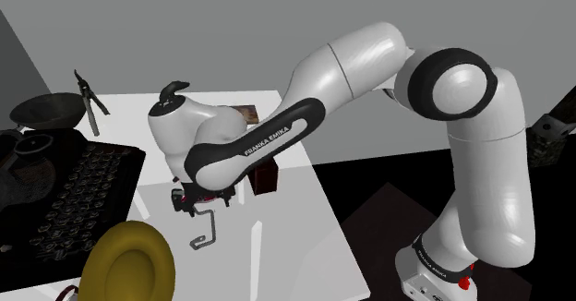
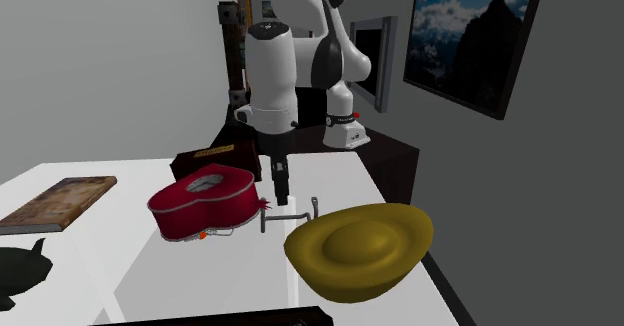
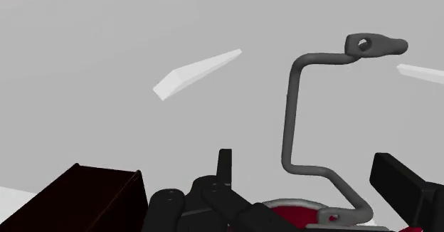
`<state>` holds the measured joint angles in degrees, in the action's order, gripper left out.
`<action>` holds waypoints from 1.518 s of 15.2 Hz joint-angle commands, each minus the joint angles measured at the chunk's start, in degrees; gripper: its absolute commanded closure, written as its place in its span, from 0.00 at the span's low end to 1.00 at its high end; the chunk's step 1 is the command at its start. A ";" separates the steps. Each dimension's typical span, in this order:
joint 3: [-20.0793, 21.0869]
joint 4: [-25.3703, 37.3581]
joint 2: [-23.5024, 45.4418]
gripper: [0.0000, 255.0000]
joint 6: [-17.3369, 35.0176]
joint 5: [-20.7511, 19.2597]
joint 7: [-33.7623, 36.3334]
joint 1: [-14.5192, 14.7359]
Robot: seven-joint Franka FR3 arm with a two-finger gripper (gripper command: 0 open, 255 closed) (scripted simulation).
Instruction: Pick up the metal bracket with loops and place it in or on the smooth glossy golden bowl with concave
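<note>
Starting nearest in the second exterior view, the golden bowl (image 2: 362, 246) sits toward that view's right edge of the worktop (image 2: 150, 264). Its rounded underside could rock or skid if the bracket is dropped in from height. Just beyond it the thin grey bracket (image 2: 290, 214) lies on the worktop, its left end just beside the red heart-shaped case (image 2: 203, 202). Slim and bent, it may slip or swing if pinched off-centre, and a finger may snag the case's rim. Farther on, the claw (image 2: 281, 192) hangs pointing down over that end, released. In the wrist view its fingers (image 3: 398, 188) stand well apart with the bracket running between them, seemingly touching neither, so it grasps nothing
</note>
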<state>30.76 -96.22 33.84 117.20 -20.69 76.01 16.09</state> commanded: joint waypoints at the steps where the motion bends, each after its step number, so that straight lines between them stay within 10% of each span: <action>1: -0.72 1.97 2.46 0.00 0.12 -0.92 0.99 1.27; 16: -1.78 0.20 4.70 0.00 3.92 -2.36 1.88 1.56; 17: -1.78 0.20 4.70 1.00 3.92 -2.36 1.88 1.56; 23: -1.78 0.20 4.70 1.00 3.92 -2.36 1.88 1.56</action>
<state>28.99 -96.02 38.54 121.12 -23.05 77.89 17.66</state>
